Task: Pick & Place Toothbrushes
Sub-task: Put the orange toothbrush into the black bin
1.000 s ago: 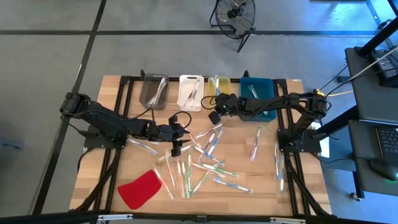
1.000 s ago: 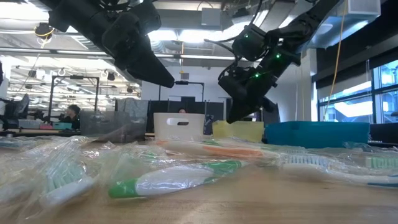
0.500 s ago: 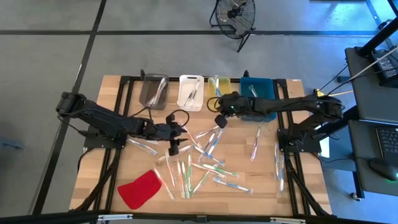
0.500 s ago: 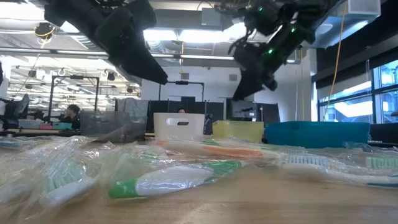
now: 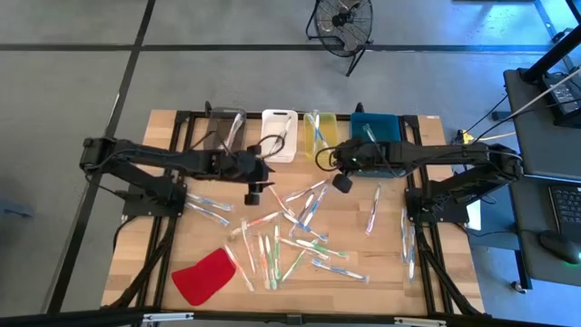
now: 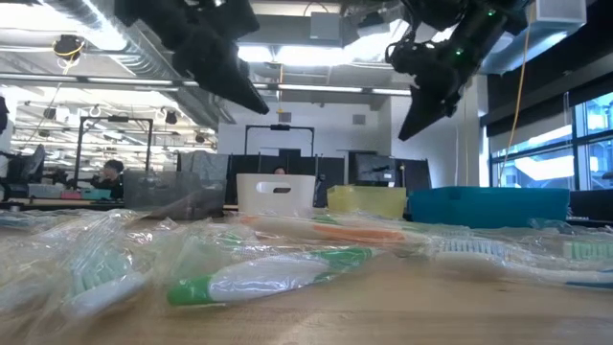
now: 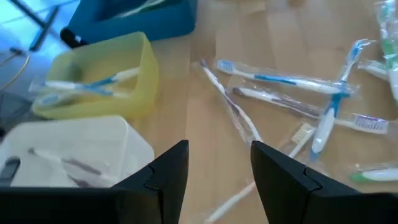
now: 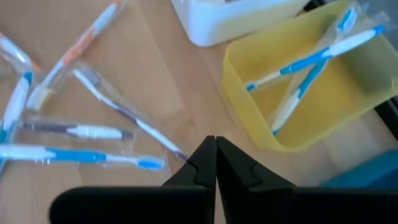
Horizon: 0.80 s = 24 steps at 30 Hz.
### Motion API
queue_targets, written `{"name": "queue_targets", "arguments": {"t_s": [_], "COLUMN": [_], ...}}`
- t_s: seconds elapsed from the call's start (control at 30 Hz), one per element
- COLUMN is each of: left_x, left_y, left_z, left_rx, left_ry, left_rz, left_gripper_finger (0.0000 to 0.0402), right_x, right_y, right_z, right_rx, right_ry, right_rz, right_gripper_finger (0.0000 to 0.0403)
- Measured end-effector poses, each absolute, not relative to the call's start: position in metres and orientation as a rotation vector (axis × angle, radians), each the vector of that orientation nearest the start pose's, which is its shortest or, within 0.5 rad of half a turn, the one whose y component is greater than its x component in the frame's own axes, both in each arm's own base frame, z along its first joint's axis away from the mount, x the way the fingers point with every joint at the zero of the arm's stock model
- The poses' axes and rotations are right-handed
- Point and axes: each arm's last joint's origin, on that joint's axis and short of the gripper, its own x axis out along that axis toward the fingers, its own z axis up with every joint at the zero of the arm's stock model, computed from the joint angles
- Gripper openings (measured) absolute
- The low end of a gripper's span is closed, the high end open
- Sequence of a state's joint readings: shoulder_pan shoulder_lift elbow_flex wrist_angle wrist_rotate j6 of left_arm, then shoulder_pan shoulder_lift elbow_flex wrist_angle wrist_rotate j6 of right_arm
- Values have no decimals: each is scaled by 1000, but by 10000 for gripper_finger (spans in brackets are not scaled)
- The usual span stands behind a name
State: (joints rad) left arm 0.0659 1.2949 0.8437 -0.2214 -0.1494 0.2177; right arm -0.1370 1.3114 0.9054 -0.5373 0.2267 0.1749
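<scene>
Centre frame, empty left claw (image 5: 253, 195) hangs part open, right claw (image 5: 342, 183) pinched shut holding nothing, above clear-wrapped plastic toothbrushes (image 5: 305, 207) strewn on the wooden worktop (image 5: 381, 263)

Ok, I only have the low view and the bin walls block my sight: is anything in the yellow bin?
Observer: Yes, the yellow bin holds blue-and-white toothbrushes.
Operator: Is the right gripper carrying one?
Observer: No, the right gripper is shut with nothing between its fingers.
Operator: Where is it over the table?
Observer: Just in front of the yellow bin, above bare wood of the table.
</scene>
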Motion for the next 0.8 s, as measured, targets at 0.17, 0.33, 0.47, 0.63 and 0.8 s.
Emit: {"name": "queue_targets", "arguments": {"t_s": [0.17,0.33,0.47,0.63,0.8], "left_x": [268,275,284,297,315], "left_y": [39,44,42,44,46], "left_z": [243,229,210,191,180], "left_rx": [266,330,381,412,415], "left_ry": [717,760,828,890,940], "left_rz": [44,-29,-84,-121,-189], "left_gripper_finger": [168,168,168,168,168], "right_x": [247,235,230,226,226], "right_y": [-35,-28,-23,-21,-21], "right_z": [225,201,186,173,170], "right_rx": [112,166,224,270,303], "right_ry": [978,1005,990,959,944], "right_rz": [-406,-405,-387,-388,-405], "right_gripper_finger": [12,5,15,8,8]}}
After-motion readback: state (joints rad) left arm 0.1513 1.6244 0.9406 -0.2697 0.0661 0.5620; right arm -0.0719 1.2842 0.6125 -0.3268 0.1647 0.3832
